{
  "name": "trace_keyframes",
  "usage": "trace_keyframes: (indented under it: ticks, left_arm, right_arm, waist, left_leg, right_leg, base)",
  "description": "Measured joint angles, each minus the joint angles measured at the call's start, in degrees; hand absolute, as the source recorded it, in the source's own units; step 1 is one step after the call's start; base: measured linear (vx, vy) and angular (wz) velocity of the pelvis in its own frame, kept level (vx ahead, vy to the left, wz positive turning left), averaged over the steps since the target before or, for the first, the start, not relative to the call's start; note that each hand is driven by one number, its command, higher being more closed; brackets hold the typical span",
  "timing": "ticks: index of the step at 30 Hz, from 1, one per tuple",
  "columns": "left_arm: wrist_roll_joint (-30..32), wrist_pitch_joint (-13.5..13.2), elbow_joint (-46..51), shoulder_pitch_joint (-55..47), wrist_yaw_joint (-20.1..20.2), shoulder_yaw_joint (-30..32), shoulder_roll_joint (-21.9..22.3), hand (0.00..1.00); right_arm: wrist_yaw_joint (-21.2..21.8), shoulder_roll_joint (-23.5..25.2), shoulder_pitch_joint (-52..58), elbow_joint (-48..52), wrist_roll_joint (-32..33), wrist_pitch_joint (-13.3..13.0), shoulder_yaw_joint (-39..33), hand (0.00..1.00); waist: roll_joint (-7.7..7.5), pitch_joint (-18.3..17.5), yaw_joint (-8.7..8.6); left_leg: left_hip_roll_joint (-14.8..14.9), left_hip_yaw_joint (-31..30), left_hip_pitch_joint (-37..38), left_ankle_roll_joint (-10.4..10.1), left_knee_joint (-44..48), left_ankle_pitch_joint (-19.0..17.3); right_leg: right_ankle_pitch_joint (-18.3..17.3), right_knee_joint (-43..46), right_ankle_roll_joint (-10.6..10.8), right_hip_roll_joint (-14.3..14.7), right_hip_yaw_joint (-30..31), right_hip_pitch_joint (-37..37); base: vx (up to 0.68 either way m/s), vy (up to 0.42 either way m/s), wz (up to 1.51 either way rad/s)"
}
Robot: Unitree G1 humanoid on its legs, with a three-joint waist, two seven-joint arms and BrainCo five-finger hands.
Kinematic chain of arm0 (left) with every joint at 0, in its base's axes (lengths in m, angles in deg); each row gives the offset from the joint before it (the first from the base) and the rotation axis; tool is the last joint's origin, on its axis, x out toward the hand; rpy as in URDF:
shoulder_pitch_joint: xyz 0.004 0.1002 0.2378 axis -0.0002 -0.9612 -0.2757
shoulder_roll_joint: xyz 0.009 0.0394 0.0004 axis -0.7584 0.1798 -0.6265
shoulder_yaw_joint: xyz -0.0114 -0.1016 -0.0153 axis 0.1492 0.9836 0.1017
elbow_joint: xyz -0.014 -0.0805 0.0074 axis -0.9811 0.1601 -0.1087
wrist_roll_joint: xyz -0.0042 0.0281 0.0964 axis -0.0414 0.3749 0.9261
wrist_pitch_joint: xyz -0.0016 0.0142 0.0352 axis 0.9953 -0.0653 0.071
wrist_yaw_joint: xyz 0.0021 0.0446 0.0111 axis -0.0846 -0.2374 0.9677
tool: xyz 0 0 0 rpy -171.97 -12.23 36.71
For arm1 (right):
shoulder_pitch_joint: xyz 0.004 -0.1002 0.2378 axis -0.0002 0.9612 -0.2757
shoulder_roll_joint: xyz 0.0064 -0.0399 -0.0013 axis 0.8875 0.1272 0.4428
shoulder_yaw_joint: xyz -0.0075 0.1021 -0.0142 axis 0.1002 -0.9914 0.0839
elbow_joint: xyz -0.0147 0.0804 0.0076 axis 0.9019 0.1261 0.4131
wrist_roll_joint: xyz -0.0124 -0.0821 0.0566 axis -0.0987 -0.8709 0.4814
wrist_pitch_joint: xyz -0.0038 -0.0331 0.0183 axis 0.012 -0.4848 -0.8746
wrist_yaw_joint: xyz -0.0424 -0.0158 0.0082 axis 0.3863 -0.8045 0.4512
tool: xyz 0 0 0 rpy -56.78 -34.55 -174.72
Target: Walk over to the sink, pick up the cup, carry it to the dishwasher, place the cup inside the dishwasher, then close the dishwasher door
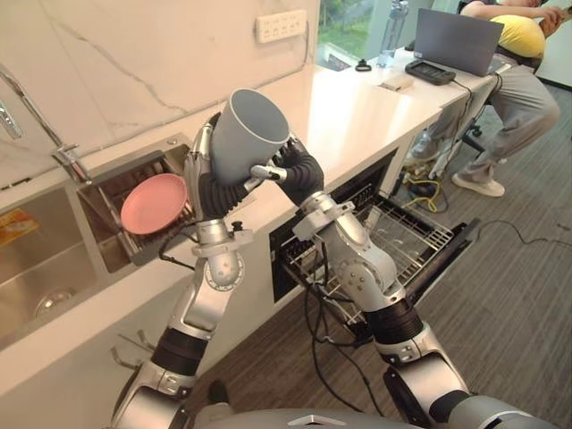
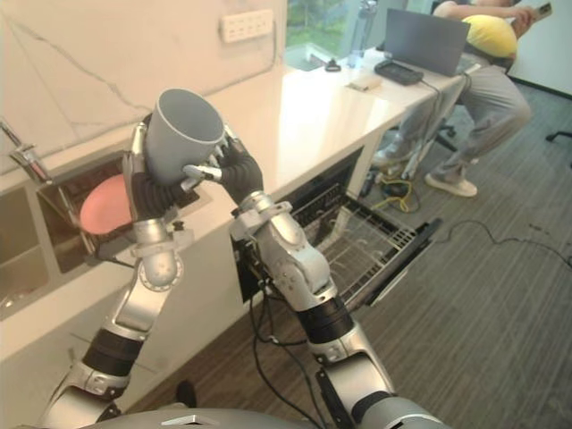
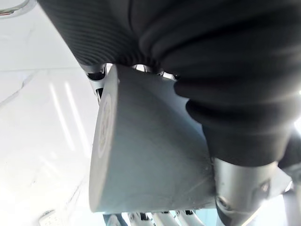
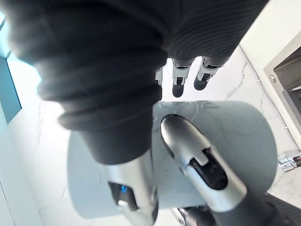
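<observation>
A grey cup (image 1: 248, 134) is held up above the white counter (image 1: 357, 107), tilted with its mouth facing up and away. My left hand (image 1: 207, 183) wraps it from the sink side, and my open right hand (image 1: 295, 170) rests against it from the other side, thumb across its wall. The left wrist view has the cup's wall and base (image 3: 150, 155) close up, with fingers curled past both edges. In the right wrist view, the thumb of my right hand (image 4: 197, 160) lies on the cup (image 4: 235, 136). The dishwasher (image 1: 402, 237) stands open below the counter, its wire rack pulled out over the lowered door (image 1: 447, 259).
A steel sink (image 1: 36, 259) with a tap (image 1: 63, 156) lies at the left, and beside it a pink plate (image 1: 154, 203) in a recessed rack. A seated person (image 1: 500, 80) with a laptop (image 1: 456, 40) occupies the counter's far end. Cables lie on the floor by the dishwasher.
</observation>
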Motion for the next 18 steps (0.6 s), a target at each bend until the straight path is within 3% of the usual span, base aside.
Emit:
trace_keyframes:
  ticks: [18]
  left_arm:
    - [0.58,2.82,-0.02,1.58,1.16,-3.33,2.08,1.0]
  right_arm:
    - [-4.18,0.14,-0.83,0.01,-0.09,-1.21,1.8,0.0]
  waist:
    - [0.67,0.37,0.08]
  left_leg:
    - [0.0,-0.06,0.0,-0.03,0.0,0.16]
  right_leg:
    - [-0.03,-0.07,-0.07,-0.03,0.0,-0.06]
  base:
    - [0.0,0.0,0.0]
